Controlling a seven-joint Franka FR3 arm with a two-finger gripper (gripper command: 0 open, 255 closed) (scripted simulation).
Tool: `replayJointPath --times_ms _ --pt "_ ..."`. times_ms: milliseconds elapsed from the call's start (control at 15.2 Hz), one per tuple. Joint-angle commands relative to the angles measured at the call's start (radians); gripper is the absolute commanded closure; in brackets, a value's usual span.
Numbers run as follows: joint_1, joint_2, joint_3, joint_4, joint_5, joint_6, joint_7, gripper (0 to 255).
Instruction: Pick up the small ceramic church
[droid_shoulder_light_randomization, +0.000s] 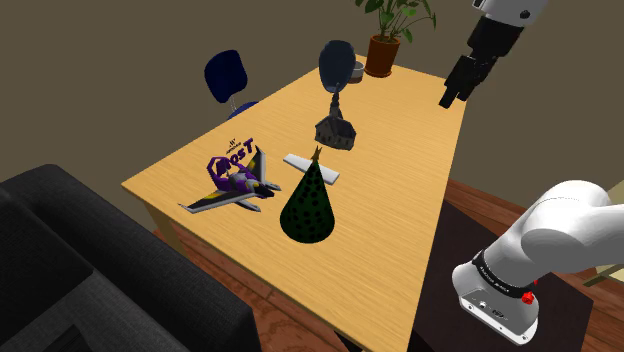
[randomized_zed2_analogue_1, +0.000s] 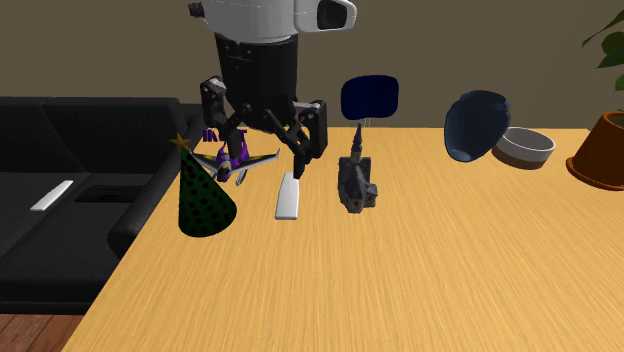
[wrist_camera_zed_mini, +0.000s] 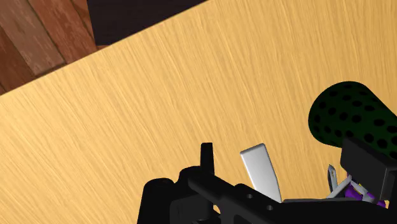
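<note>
The small church (droid_shoulder_light_randomization: 336, 130) is grey with a thin spire and stands upright near the middle of the wooden table (droid_shoulder_light_randomization: 400, 230). In the second exterior view the church (randomized_zed2_analogue_1: 356, 185) sits just right of my gripper (randomized_zed2_analogue_1: 262, 140). The gripper (droid_shoulder_light_randomization: 452, 92) hangs well above the table, off to the shoulder view's right of the church, near the table's edge. Its black fingers stand wide apart with nothing between them. In the wrist view the gripper (wrist_camera_zed_mini: 284, 153) looks down on the tabletop, with the cone, the white piece and part of the jet in view.
A green dotted cone (droid_shoulder_light_randomization: 306, 205) with a star tip, a toy jet (droid_shoulder_light_randomization: 235, 185) and a flat white piece (droid_shoulder_light_randomization: 311, 168) lie near the church. Behind it are a dark blue vase (droid_shoulder_light_randomization: 336, 62), a grey bowl (randomized_zed2_analogue_1: 525, 147) and a potted plant (droid_shoulder_light_randomization: 385, 45). A black sofa (droid_shoulder_light_randomization: 70, 270) flanks the table.
</note>
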Motion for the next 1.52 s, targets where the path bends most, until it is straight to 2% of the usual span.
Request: replayJointPath --times_ms 0,726,1452 --pt "0.0 0.0 0.0 0.0 0.0 0.0 0.0 0" --pt "-0.041 0.331 0.057 0.084 -0.017 0.331 0.108 0" --pt "-0.081 0.705 0.087 0.33 -0.092 0.536 0.241 0"
